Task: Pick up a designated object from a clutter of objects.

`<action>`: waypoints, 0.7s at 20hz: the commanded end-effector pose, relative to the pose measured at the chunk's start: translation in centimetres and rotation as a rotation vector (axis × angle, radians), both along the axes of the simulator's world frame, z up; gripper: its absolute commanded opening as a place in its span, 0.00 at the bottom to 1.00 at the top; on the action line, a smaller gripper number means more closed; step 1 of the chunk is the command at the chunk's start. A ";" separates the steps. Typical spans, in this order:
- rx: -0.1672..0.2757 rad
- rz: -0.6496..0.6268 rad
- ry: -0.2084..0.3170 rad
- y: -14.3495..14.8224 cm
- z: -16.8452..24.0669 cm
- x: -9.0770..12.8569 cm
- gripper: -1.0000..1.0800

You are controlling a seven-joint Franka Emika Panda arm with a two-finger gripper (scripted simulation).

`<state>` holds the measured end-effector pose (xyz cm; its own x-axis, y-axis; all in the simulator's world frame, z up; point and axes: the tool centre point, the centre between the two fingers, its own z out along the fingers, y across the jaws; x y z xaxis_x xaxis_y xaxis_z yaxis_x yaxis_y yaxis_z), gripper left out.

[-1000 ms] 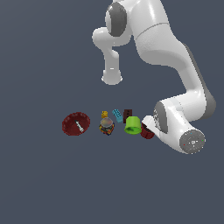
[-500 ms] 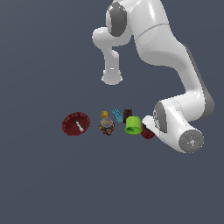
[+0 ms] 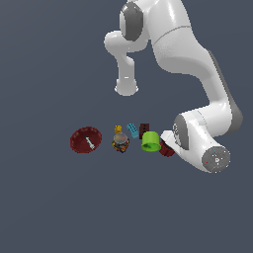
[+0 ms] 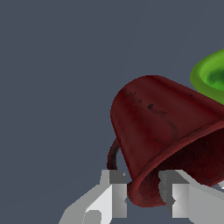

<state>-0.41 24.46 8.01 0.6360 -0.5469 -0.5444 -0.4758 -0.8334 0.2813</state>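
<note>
Wrist view, nearest first: the pincer (image 4: 144, 192) straddles the rim of the red cup (image 4: 162, 127), one finger outside the wall at lower centre, the other inside the dark mouth at lower right. The fingers (image 4: 114, 192) sit narrow, pinching the rim wall between them; contact looks made, though how firm it is cannot be judged. The cup lies on its side, base toward the upper left of the frame. Beyond it, at the right edge, is the green cup (image 4: 212, 76), just beside the red one and possibly touching.

Exterior view: the red cup (image 3: 166, 148) sits right of centre, largely hidden behind the arm's wrist (image 3: 195, 143), next to the green cup (image 3: 149, 141). Further left stand the jar (image 3: 120, 143), blue brick (image 3: 132, 130), brown block (image 3: 144, 129) and bowl (image 3: 85, 140) on the desk (image 3: 59, 207).

Assessment: a rim pinch is thin purchase. Confirm closure, then lift straight and slowly, away from the green cup, so the tapered wall does not slip or drag its neighbour.
</note>
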 end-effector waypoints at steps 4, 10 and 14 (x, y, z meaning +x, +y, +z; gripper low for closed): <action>0.001 0.000 -0.003 0.1 2.0 -0.1 0.00; 0.000 0.001 -0.003 0.3 6.8 -0.5 0.00; 0.000 0.001 -0.003 0.5 11.2 -0.8 0.00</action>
<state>-1.14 24.86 17.36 0.6363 -0.5467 -0.5442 -0.4749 -0.8336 0.2822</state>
